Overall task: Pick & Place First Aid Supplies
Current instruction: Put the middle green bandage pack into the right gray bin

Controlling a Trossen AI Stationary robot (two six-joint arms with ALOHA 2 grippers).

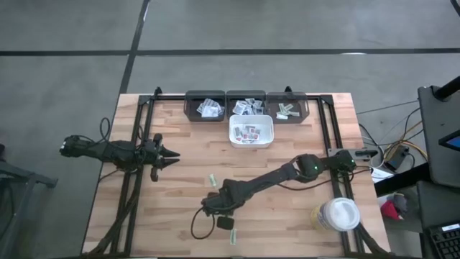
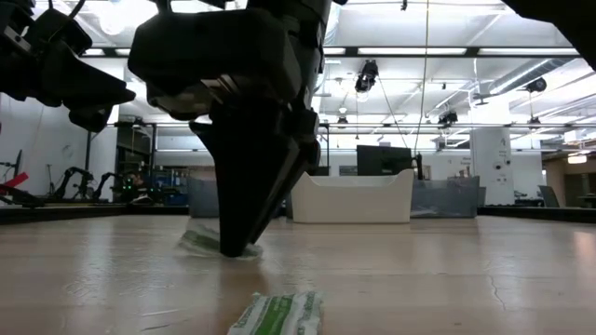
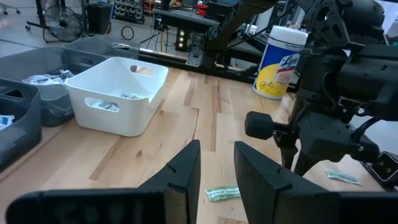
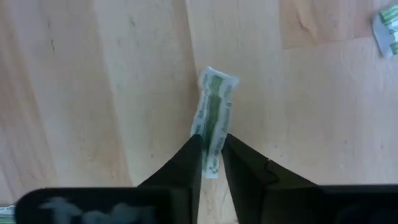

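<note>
My right gripper (image 4: 211, 149) points down at the table's near middle (image 1: 210, 208), shut on a small white packet with green print (image 4: 213, 115) that lies flat on the wood. In the low view its fingertips (image 2: 237, 244) stand on the table with that packet (image 2: 200, 244) under them. More green-printed packets lie loose nearby: one farther back (image 1: 213, 180) and one nearer the front edge (image 1: 233, 236) (image 2: 279, 314). My left gripper (image 1: 170, 160) (image 3: 217, 180) waits open at the table's left, above the wood. My right gripper pinches the packet's near end (image 4: 210, 138) between its two fingers, coming from above and pointing almost straight down. The fingers close on the packet's two long edges, across its width. The packet lies on the table, its far end flat on the wood.
A white tray (image 1: 267, 137) with several packets stands at the back middle, three dark bins (image 1: 205, 115) (image 1: 246, 115) (image 1: 287, 116) behind it. A white-lidded jar (image 1: 336, 214) stands at the near right. Bare wood lies between the arms.
</note>
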